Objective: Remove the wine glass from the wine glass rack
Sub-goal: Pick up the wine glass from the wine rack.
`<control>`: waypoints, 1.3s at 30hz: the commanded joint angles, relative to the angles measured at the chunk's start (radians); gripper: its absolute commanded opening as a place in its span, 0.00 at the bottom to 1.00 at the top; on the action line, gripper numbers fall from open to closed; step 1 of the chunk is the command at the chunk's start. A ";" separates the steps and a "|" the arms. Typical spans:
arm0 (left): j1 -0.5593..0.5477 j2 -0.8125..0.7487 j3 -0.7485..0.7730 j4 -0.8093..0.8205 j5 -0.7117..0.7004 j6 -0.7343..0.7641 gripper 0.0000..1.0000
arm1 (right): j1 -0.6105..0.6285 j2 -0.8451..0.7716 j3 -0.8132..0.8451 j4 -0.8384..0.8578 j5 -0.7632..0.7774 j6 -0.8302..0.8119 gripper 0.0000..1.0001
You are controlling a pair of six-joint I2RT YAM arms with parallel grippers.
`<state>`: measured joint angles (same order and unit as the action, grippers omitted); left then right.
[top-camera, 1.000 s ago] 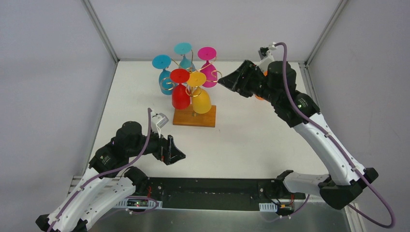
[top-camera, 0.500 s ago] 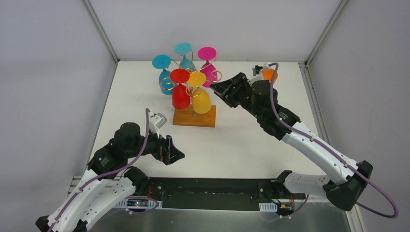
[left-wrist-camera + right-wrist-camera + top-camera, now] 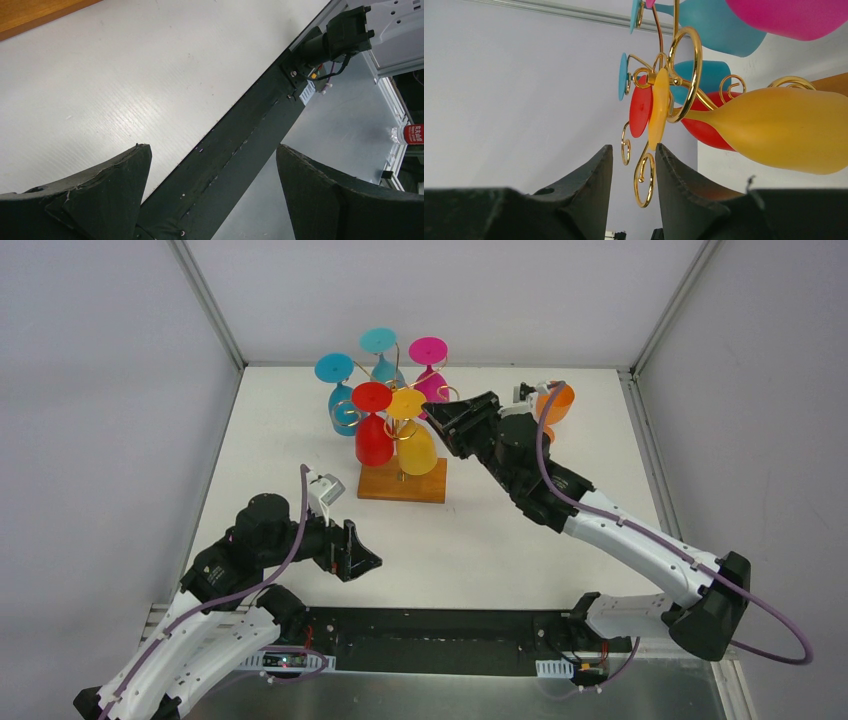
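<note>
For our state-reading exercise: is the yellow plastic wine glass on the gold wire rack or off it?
On it. The yellow plastic wine glass hangs bowl-down, its stem through a loop of the gold wire rack.

A white table (image 3: 520,530) with a faintly ribbed top fills the enclosure. Behind the table rises a plain pale grey back wall (image 3: 430,290), with a left wall (image 3: 90,420) and a right wall (image 3: 760,390) at the table's sides. Aluminium posts (image 3: 205,302) stand at its far corners. A black strip (image 3: 440,640) runs along the table's near edge, and past it lies a grey metal surface (image 3: 350,130). The light is soft and even.
</note>
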<state>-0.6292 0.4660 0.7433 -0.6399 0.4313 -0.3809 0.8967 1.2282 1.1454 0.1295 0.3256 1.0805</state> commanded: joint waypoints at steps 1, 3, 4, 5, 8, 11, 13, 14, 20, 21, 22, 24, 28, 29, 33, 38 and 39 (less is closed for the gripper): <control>-0.003 -0.012 0.030 0.008 -0.022 0.008 0.99 | 0.017 0.012 0.023 0.052 0.056 0.014 0.39; -0.003 -0.012 0.030 0.008 -0.022 0.008 0.99 | 0.018 0.019 0.018 0.052 0.058 0.020 0.38; -0.003 -0.012 0.031 0.007 -0.022 0.008 0.99 | 0.020 0.025 0.018 0.053 0.059 0.021 0.38; -0.003 -0.012 0.032 0.008 -0.022 0.008 0.99 | 0.021 0.030 0.020 0.053 0.060 0.023 0.38; -0.004 -0.010 0.033 0.008 -0.020 0.008 1.00 | 0.022 0.049 0.028 0.056 0.065 0.028 0.37; -0.003 -0.012 0.032 0.008 -0.021 0.009 1.00 | 0.022 0.069 0.044 0.055 0.066 0.032 0.35; -0.003 -0.014 0.032 0.007 -0.021 0.010 1.00 | 0.022 0.082 0.052 0.055 0.072 0.032 0.34; -0.003 -0.015 0.032 0.008 -0.020 0.010 1.00 | 0.021 0.086 0.055 0.056 0.076 0.034 0.33; -0.003 -0.020 0.032 0.008 -0.019 0.010 1.00 | 0.022 0.100 0.065 0.074 0.078 0.038 0.28; -0.003 -0.022 0.033 0.007 -0.019 0.011 1.00 | 0.022 0.100 0.066 0.075 0.079 0.038 0.27; -0.003 -0.023 0.032 0.008 -0.019 0.010 1.00 | 0.022 0.101 0.067 0.079 0.080 0.039 0.27; -0.003 -0.023 0.032 0.008 -0.019 0.011 1.00 | 0.022 0.104 0.070 0.080 0.082 0.038 0.26; -0.003 -0.023 0.032 0.008 -0.017 0.011 1.00 | 0.022 0.111 0.073 0.089 0.084 0.040 0.21; -0.003 -0.024 0.033 0.008 -0.018 0.011 1.00 | 0.022 0.112 0.073 0.091 0.084 0.042 0.20; -0.003 -0.023 0.033 0.008 -0.017 0.011 1.00 | 0.022 0.116 0.073 0.096 0.081 0.043 0.12; -0.003 -0.023 0.033 0.008 -0.018 0.011 1.00 | 0.022 0.109 0.067 0.104 0.079 0.043 0.00; -0.003 -0.022 0.032 0.008 -0.017 0.011 1.00 | 0.021 0.109 0.068 0.105 0.078 0.042 0.00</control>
<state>-0.6292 0.4503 0.7433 -0.6403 0.4133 -0.3809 0.9142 1.3434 1.1740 0.1665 0.3859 1.1145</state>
